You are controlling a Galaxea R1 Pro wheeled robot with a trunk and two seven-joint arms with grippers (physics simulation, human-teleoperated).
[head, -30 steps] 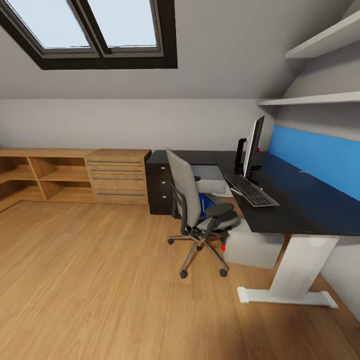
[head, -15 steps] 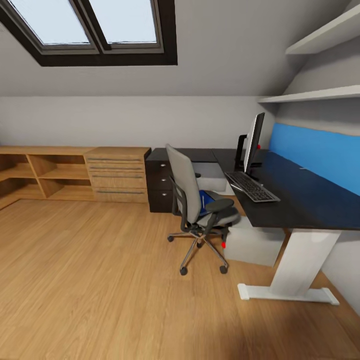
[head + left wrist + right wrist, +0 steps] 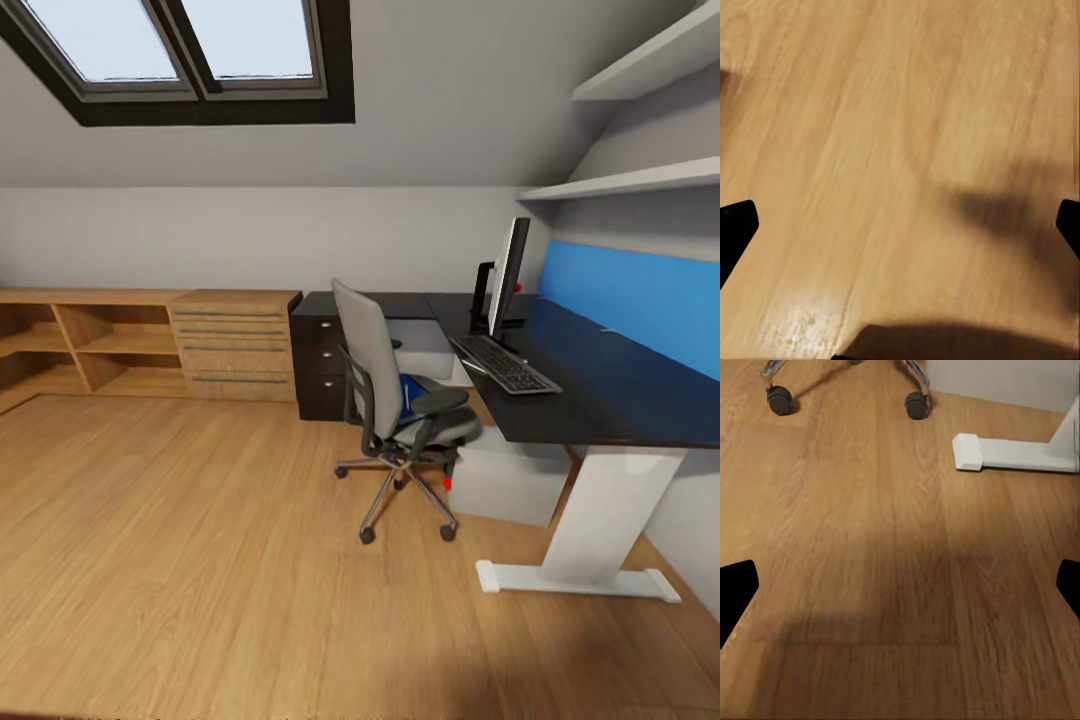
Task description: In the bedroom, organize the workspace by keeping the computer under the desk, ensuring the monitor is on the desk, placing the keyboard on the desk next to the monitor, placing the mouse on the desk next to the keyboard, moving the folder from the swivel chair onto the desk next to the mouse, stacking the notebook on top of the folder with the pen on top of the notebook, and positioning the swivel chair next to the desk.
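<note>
Attic bedroom w/ wood floor (image 3: 200, 560), skylight (image 3: 190, 55), low wood cabinet (image 3: 150, 345). Grey swivel chair (image 3: 385, 400) stood just beside black desk (image 3: 600, 390), blue folder (image 3: 408, 392) on its seat; monitor (image 3: 507, 275) & keyboard (image 3: 503, 364) on desk, computer (image 3: 505, 485) under it. Left gripper (image 3: 900, 225) & right gripper (image 3: 900, 585) both spread wide, empty, over floor.
</note>
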